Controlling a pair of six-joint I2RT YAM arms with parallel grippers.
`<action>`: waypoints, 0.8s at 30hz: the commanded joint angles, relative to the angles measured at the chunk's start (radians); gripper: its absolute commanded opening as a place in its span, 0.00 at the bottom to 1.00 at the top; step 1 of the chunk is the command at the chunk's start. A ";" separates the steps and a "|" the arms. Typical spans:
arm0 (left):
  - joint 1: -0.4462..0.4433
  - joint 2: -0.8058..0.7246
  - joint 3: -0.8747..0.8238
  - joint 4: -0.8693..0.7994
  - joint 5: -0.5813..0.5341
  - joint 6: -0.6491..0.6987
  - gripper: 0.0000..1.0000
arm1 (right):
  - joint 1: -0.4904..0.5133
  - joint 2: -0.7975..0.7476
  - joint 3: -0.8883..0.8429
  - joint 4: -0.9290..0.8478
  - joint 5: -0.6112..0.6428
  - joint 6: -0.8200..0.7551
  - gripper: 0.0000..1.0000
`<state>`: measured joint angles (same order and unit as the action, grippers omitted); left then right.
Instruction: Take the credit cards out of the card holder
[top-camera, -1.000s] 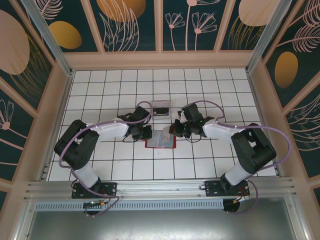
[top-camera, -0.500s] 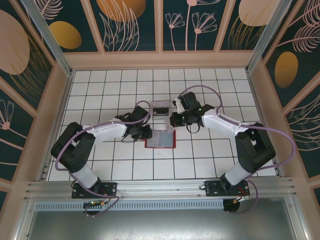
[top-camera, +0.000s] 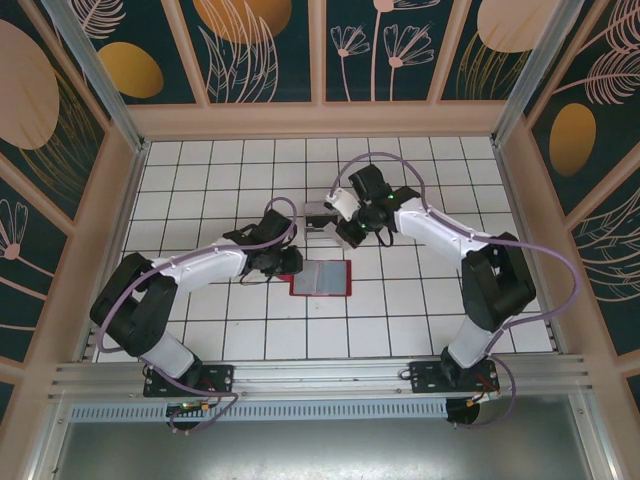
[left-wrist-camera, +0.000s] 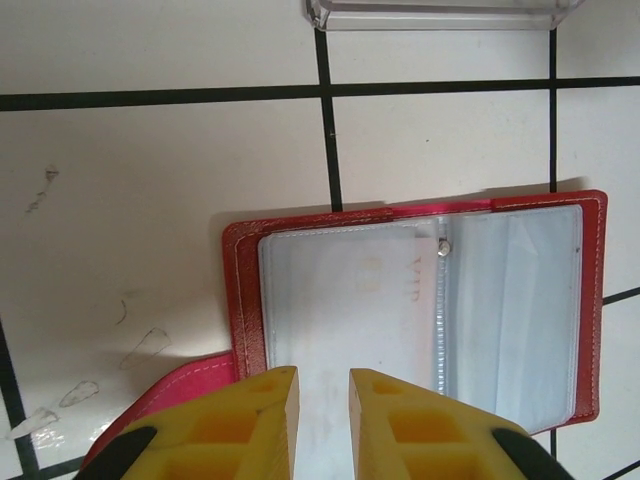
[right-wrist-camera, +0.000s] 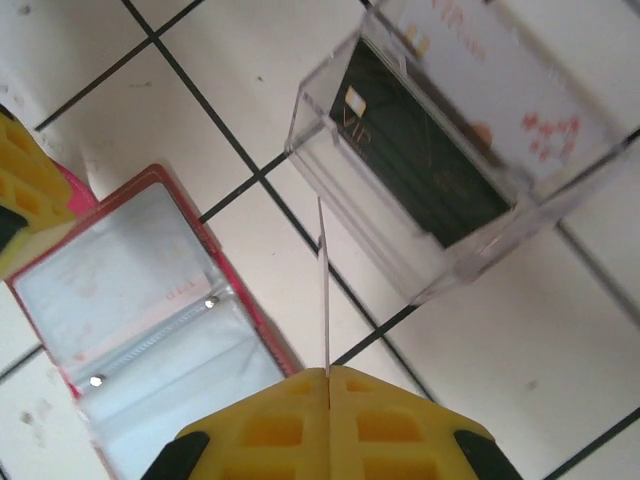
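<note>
- Right gripper (right-wrist-camera: 328, 378) has been travelling away from the card holder (left-wrist-camera: 420, 300) since the earlier frame and is now hovering just beside the clear tray (right-wrist-camera: 360, 215).
- Its fingers are pressing together on a thin credit card (right-wrist-camera: 323, 290), which is standing edge-on and pointing toward the tray's near corner.
- A dark card (right-wrist-camera: 420, 160) and a pale card (right-wrist-camera: 500, 80) are lying inside the tray.
- The left gripper (left-wrist-camera: 322, 380) is sitting over the card holder's near edge, with its fingers narrowly parted.
- The card holder is lying open on the tiled table (left-wrist-camera: 150, 180), sleeves facing up.
</note>
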<state>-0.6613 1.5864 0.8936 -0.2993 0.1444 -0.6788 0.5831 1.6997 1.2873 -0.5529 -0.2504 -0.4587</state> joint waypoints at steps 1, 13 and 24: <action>-0.004 -0.030 -0.026 -0.023 -0.026 -0.019 0.23 | -0.002 0.049 0.086 -0.121 0.047 -0.236 0.00; -0.004 -0.073 -0.093 -0.015 -0.043 -0.036 0.22 | -0.001 0.258 0.485 -0.375 0.115 -0.490 0.00; -0.004 -0.110 -0.119 -0.030 -0.058 -0.057 0.23 | -0.002 0.475 0.844 -0.571 0.119 -0.596 0.00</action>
<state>-0.6613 1.5028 0.7883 -0.3004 0.1028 -0.7174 0.5831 2.1345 2.0663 -1.0203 -0.1452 -0.9981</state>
